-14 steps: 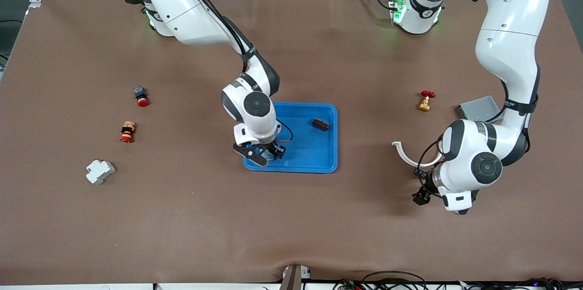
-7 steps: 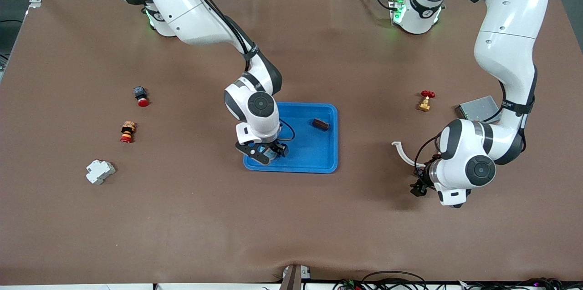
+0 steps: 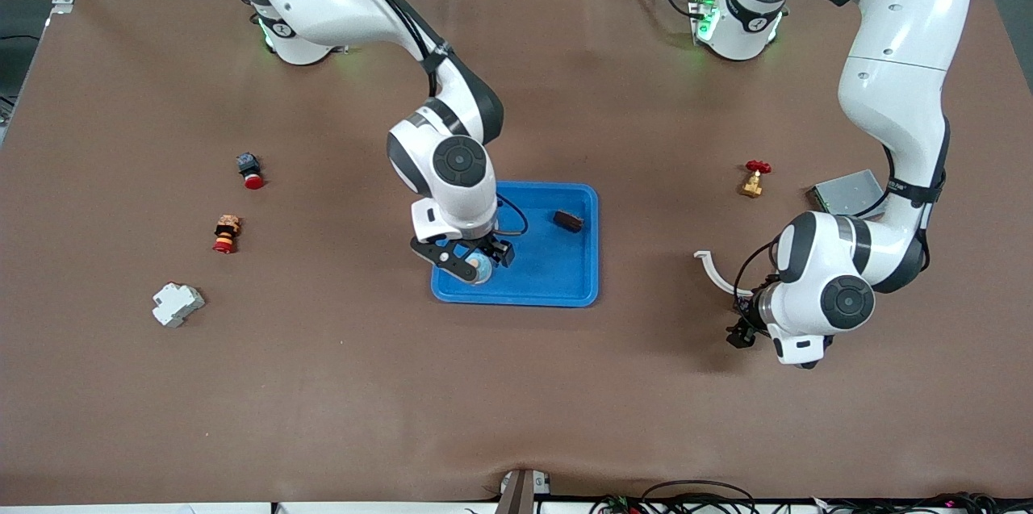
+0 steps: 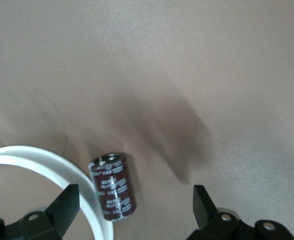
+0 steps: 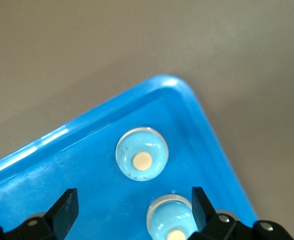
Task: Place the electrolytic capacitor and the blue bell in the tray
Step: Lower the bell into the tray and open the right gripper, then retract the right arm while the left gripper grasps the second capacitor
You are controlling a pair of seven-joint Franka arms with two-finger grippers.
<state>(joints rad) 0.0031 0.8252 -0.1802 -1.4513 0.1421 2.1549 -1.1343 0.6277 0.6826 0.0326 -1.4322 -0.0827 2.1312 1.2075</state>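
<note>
The bright blue tray (image 3: 577,288) lies mid-table. My right gripper (image 3: 476,262) hangs open over the tray's corner nearest the front camera, at the right arm's end. In the right wrist view the pale blue bell (image 5: 141,160), a dome with a cream centre, lies in that corner of the tray (image 5: 61,165). A second similar pale blue dome (image 5: 174,220) shows close to one finger of the right gripper (image 5: 134,197). The dark brown electrolytic capacitor (image 4: 112,186) lies on the table beside a white curved piece (image 4: 46,160). My left gripper (image 4: 135,192) is open above the capacitor, also seen in the front view (image 3: 738,332).
A small dark brown part (image 3: 568,220) lies in the tray. The white curved piece (image 3: 714,272), a brass valve with a red handle (image 3: 753,179) and a grey metal box (image 3: 847,191) are near the left arm. A red button (image 3: 250,171), a red-orange part (image 3: 227,233) and a white block (image 3: 177,304) lie on the left of the table in the front view.
My right gripper has lifted a little over the tray corner, its fingers open. My left gripper has shifted slightly toward the white curved piece.
</note>
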